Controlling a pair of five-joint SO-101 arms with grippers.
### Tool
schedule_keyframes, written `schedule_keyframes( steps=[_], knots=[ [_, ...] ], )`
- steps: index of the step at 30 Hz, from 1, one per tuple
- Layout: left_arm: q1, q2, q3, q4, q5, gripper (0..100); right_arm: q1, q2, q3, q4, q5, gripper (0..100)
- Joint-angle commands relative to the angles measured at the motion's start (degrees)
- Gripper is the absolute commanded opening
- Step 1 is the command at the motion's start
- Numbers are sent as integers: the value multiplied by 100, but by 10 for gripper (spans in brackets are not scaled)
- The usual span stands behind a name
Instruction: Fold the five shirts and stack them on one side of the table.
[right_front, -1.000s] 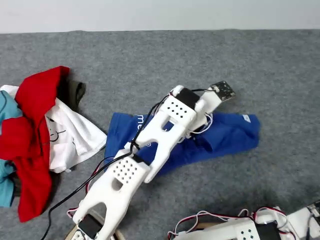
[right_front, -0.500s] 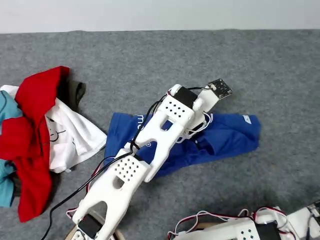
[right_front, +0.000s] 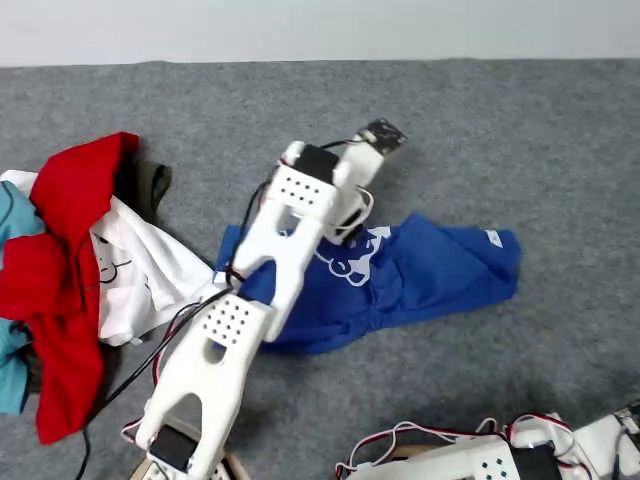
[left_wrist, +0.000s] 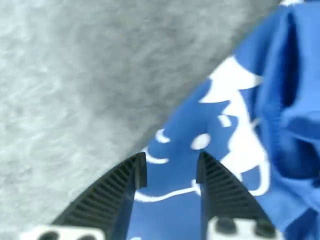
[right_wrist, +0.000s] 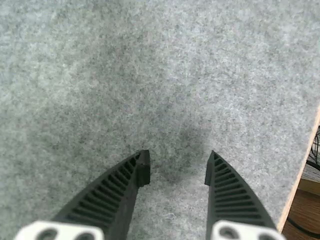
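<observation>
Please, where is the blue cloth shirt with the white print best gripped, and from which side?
Probably its far edge beside the white print, coming down from the grey felt table side: there the blue cloth shirt lies flat and thin, and the open left pincer hangs over it. The right end is bunched.

light: bright, even | shadows: soft beside left arm (right_front: 285, 240), dim patch on mat (right_wrist: 100, 75) under right pincer (right_wrist: 177, 162)

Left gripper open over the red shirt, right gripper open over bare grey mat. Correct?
One error: the shirt's colour. The left gripper is open over the blue shirt, not red; the left wrist view shows blue cloth with white print under it. The right gripper is open over the bare grey mat, as stated.
</observation>
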Motion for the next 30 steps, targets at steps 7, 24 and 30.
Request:
schedule_keyframes(
  steps=[7, 24, 30],
  knots=[
    [-62, -1143, -198, 185, 0, 173, -48, -48, 88, -66, 26, 184],
    [-35, -5442, 2396, 176, 193, 3, -48, -48, 88, -66, 26, 184],
    [-545, -6497, 3503, 176, 193, 3, -48, -48, 88, -66, 35, 184]
  ],
)
